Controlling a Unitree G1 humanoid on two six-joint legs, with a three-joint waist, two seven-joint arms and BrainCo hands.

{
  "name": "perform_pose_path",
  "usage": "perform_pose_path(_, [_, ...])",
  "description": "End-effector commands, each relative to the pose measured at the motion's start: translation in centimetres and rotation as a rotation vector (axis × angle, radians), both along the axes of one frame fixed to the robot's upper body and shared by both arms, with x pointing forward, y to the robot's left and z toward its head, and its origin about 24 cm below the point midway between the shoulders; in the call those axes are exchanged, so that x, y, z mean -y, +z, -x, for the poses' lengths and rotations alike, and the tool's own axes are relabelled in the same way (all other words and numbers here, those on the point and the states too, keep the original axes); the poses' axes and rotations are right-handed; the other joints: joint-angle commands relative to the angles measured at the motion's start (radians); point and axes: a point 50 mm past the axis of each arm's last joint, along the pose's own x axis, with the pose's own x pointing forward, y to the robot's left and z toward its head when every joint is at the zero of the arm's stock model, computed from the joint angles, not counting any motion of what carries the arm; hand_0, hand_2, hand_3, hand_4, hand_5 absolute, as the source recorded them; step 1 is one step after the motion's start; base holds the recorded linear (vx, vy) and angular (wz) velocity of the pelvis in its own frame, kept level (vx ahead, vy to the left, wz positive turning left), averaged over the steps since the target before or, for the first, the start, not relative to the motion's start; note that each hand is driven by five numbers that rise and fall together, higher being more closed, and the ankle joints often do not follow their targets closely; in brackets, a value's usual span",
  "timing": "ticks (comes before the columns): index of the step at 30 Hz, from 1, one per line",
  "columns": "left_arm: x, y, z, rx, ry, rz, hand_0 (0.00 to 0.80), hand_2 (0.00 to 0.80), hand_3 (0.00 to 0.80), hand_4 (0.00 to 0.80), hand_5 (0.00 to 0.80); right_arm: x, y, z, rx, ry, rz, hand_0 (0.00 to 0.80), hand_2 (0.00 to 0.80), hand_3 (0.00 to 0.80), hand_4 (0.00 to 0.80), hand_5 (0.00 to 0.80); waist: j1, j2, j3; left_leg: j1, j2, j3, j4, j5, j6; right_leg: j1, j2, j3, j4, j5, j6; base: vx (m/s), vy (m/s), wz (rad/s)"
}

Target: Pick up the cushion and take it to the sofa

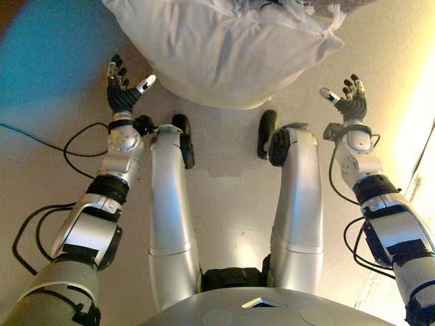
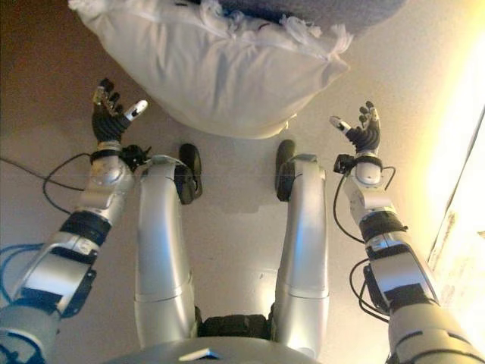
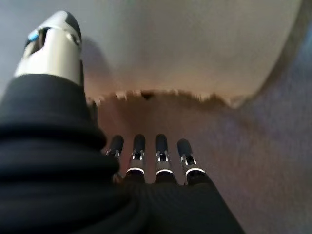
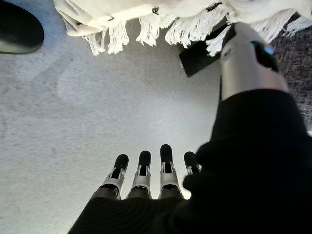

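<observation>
A large white cushion (image 1: 224, 47) with a fringed edge lies on the floor just ahead of me. It also shows in the right eye view (image 2: 212, 68). My left hand (image 1: 122, 88) is open, palm facing inward, just left of the cushion's near corner, not touching it. My right hand (image 1: 350, 100) is open, palm facing inward, to the right of the cushion, clear of it. The left wrist view shows the cushion's pale side (image 3: 195, 48) past straight fingers (image 3: 161, 156). The right wrist view shows its fringe (image 4: 156, 29) past straight fingers (image 4: 141, 170).
Pale carpeted floor (image 1: 231, 204) lies all around. A grey textured edge (image 2: 318, 11) shows beyond the cushion at the top. A small dark flat object (image 4: 200, 58) lies under the fringe in the right wrist view. A bright strip runs along the right side (image 1: 425, 136).
</observation>
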Motion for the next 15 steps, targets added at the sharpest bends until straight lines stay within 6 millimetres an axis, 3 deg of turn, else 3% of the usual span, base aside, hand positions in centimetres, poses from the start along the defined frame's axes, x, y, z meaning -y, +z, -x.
perform_pose_path(1, [-0.3, 0.3, 0.0, 0.036, -0.111, 0.025, 0.000, 0.000, 0.000, 0.000, 0.000, 0.9, 2.0, 0.3, 0.088, 0.052, 0.029, 0.000, 0.000, 0.000, 0.000, 0.000, 0.015, 0.028, -0.010, 0.063, -0.012, 0.185, 0.122, -0.221, 0.141, 0.107, 0.006, -0.125, 0.088, -0.132, -0.074, 0.046, 0.043, 0.14])
perform_pose_path(6, [-0.9, -0.5, 0.6, 0.020, -0.176, 0.049, 0.000, 0.000, 0.000, 0.000, 0.000, 0.1, 2.1, 0.4, 0.088, 0.103, 0.057, 0.000, 0.000, 0.000, 0.000, 0.000, 0.023, 0.039, -0.010, 0.063, -0.001, 0.170, 0.218, -0.270, 0.157, 0.107, 0.003, -0.134, 0.184, -0.177, -0.082, 0.026, 0.026, -0.07])
perform_pose_path(15, [0.4, -0.9, 0.4, 0.006, -0.286, 0.047, 0.000, 0.000, 0.000, 0.000, 0.000, -0.9, 2.0, 0.1, 0.068, 0.193, 0.075, 0.000, 0.000, 0.000, 0.000, 0.000, 0.026, 0.039, -0.010, 0.063, 0.013, 0.158, 0.373, -0.339, 0.168, 0.107, -0.011, -0.150, 0.339, -0.245, -0.107, 0.004, 0.001, -0.01])
